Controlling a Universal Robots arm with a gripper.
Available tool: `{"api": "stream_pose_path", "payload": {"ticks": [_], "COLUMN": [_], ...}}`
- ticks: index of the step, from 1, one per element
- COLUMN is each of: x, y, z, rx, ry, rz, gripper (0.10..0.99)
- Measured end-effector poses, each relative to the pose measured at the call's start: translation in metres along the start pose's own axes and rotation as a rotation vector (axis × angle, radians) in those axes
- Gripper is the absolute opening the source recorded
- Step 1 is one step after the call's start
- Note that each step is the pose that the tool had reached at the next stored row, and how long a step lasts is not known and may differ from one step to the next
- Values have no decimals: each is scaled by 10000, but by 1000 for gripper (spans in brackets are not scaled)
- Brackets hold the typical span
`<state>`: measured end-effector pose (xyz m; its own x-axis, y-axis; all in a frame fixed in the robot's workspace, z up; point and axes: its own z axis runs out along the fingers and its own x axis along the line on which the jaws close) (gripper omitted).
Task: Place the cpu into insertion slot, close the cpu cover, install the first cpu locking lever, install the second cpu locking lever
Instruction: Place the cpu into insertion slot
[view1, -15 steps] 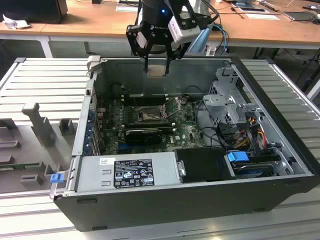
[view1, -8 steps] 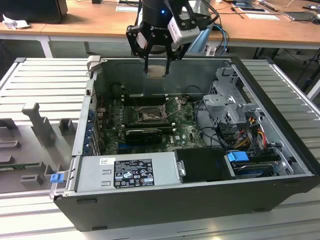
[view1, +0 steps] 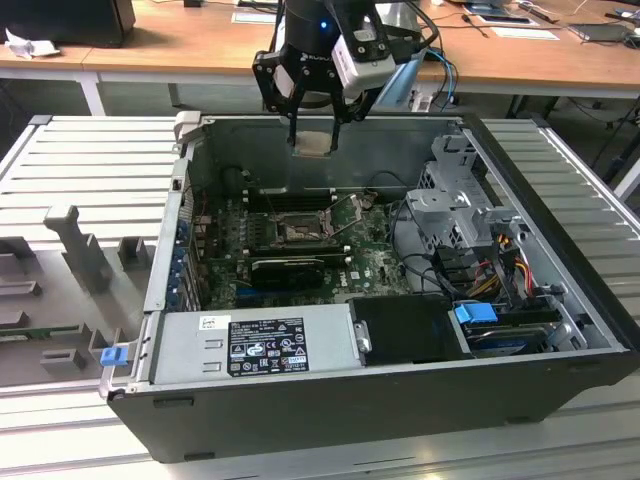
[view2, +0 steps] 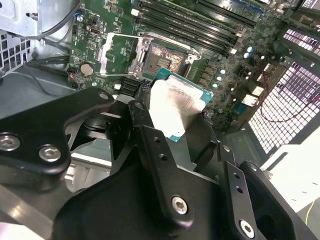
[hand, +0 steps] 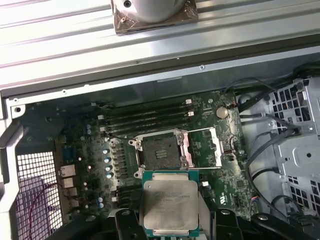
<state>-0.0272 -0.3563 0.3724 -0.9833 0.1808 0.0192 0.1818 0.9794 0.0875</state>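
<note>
- A grey ridged metal table (view1: 90, 180) carries an open black computer case (view1: 400, 400).
- A black gripper (view1: 315, 135) hangs above the case, its fingers clamped on the cpu (view1: 316, 146), a small flat square chip with its grey metal top upward, held clear of the green motherboard (view1: 365, 262).
- The square socket (hand: 160, 152) lies uncovered.
- The cpu cover (hand: 205, 147), a thin dark-silver frame, lies swung open beside the socket.

Power supply label (view1: 268, 345), print unreadable

Ribbed grey table (view1: 90, 150) bearing open computer case (view1: 350, 405), grey fixtures (view1: 85, 250).
</note>
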Motion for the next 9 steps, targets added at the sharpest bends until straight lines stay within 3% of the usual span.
{"api": "stream_pose_path", "payload": {"ticks": [9], "x": [0], "y": [-2], "z": [20], "rx": [-10], "ry": [-48], "rz": [552], "gripper": [525]}}
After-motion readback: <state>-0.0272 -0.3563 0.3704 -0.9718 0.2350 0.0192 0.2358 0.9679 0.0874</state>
